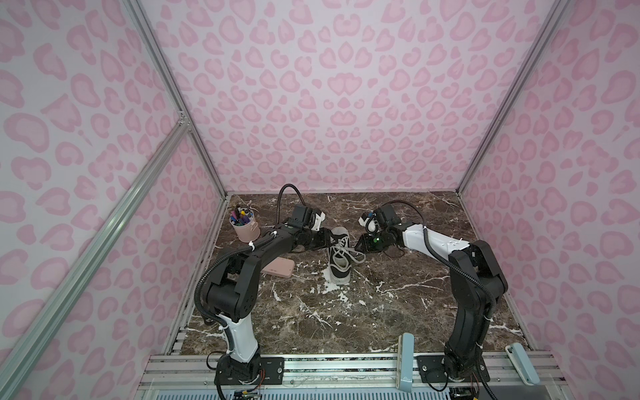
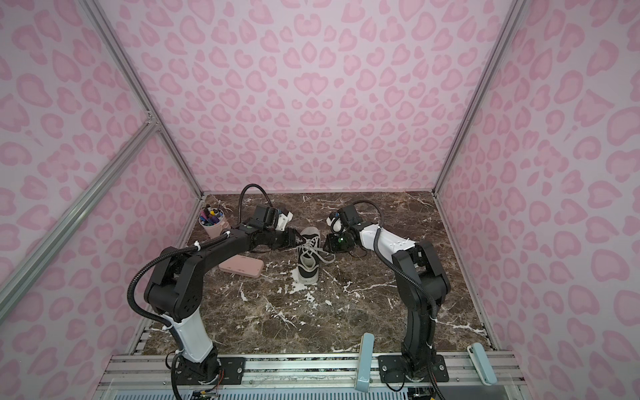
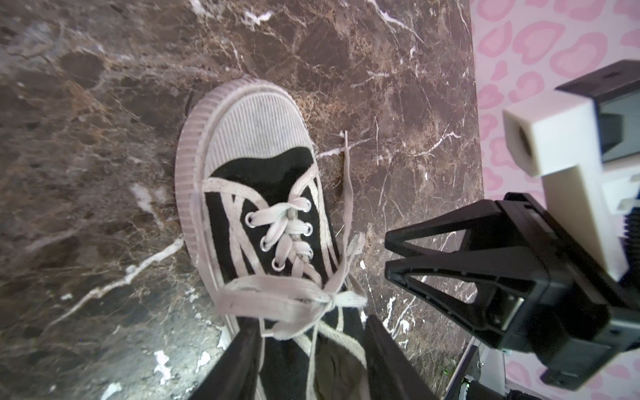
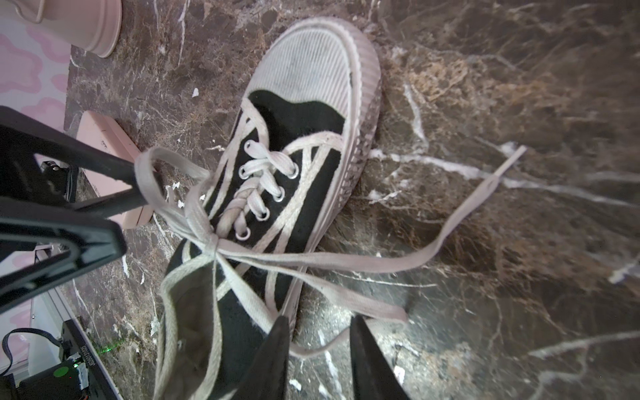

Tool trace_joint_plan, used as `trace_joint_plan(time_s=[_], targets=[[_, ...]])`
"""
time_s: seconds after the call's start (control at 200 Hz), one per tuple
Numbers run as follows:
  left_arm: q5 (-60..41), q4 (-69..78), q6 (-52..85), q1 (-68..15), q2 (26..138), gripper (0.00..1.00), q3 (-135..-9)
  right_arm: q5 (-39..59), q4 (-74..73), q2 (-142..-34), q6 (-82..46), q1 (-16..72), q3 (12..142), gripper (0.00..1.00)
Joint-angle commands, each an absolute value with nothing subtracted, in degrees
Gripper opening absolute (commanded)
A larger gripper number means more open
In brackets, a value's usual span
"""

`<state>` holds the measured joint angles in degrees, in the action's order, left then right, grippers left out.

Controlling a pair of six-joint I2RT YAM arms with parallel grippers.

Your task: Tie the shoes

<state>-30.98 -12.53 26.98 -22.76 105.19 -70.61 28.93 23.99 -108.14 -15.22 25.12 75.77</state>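
A: Where's ur shoe [image 1: 339, 263]?
B: Just right of the pink case [image 1: 279, 268], not touching it. Laces r in a bow [image 4: 213, 242].
A: N my claws?
B: Ur left claw [image 3: 311, 322] is btwn case n shoe, let go; a loop [image 4: 141, 173] hangs on 1 finger. Ur right claw [image 4: 320, 320] is past the shoe from the case, let go too.

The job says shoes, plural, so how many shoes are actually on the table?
1. A single black sneaker stands mid-table, between the left gripper and the right gripper. No second shoe shows, though the arms hide some of the table.
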Motion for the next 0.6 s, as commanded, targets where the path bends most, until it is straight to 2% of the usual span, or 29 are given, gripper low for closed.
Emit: trace_joint_plan(time_s=[0.0,0.255,0.595], targets=[[-32.66,-10.11,25.12,-22.66,104.14,0.51,-69.79,28.26,25.53,-107.75,-13.80,25.27,76.35,0.32],[-33.58,-10.13,21.47,-22.60,104.70,0.51,-70.26,28.30,26.59,-107.75,-12.92,25.40,77.16,0.32],[-32.49,-15.68,8.04,-22.76,105.29,0.53,-74.24,28.42,27.68,-108.43,-12.39,25.49,78.33,0.31]])
